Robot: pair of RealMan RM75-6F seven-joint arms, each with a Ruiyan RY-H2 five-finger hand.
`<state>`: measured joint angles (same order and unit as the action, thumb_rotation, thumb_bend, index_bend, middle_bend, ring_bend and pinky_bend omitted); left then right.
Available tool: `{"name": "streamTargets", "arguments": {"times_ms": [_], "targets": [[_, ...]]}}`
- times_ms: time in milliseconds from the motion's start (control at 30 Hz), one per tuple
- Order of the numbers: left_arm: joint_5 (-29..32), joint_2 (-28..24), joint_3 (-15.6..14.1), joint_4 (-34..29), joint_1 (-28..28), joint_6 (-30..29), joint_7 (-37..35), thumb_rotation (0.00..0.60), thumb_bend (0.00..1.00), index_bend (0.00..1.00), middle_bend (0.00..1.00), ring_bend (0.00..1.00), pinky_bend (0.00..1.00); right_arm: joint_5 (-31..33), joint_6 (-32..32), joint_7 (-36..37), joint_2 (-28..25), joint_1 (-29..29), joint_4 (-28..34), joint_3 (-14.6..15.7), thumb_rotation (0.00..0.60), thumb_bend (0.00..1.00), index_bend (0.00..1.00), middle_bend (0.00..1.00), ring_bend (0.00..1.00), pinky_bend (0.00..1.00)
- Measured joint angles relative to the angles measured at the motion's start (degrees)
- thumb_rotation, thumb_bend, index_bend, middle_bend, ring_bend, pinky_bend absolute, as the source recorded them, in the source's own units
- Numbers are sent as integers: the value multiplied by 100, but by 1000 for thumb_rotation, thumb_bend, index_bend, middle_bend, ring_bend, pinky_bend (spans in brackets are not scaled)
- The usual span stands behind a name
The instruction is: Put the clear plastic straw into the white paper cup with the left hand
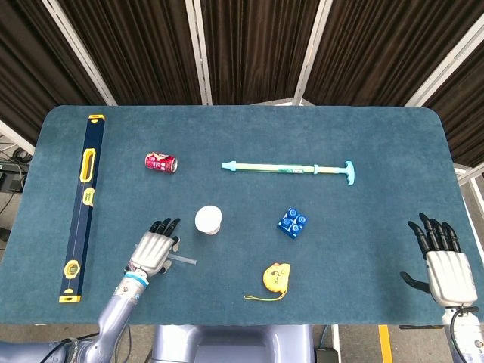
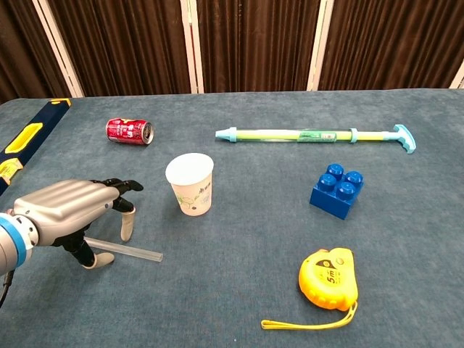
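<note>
Near the front edge of the blue table (image 1: 249,128), toward its left corner, the left hand (image 2: 69,211) arches palm-down over the clear plastic straw (image 2: 130,251), which lies flat on the cloth; its fingertips (image 2: 125,230) come down just beside the straw with fingers apart, gripping nothing. At the front right corner the right hand (image 1: 441,262) hovers with fingers spread and empty. A yellow tape measure (image 2: 328,277) sits near the front edge, while the white paper cup (image 2: 190,184) stands upright just beyond the straw.
</note>
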<state>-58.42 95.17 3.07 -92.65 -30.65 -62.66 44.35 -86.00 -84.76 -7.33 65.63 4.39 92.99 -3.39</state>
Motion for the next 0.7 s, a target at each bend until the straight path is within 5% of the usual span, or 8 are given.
{"name": "streamTargets", "arguments": {"times_ms": [233, 700], "targets": [[-9, 117, -18, 130, -35, -44, -9, 600, 402, 603, 0, 0, 92, -15, 3, 38, -22, -2, 18, 8, 600, 39, 93, 0, 0, 0], [-232, 8, -8, 158, 3, -229, -340, 600, 410, 605, 0, 0, 92, -49, -44, 80, -53, -13, 50, 6, 600, 40, 93, 0, 0, 0]]}}
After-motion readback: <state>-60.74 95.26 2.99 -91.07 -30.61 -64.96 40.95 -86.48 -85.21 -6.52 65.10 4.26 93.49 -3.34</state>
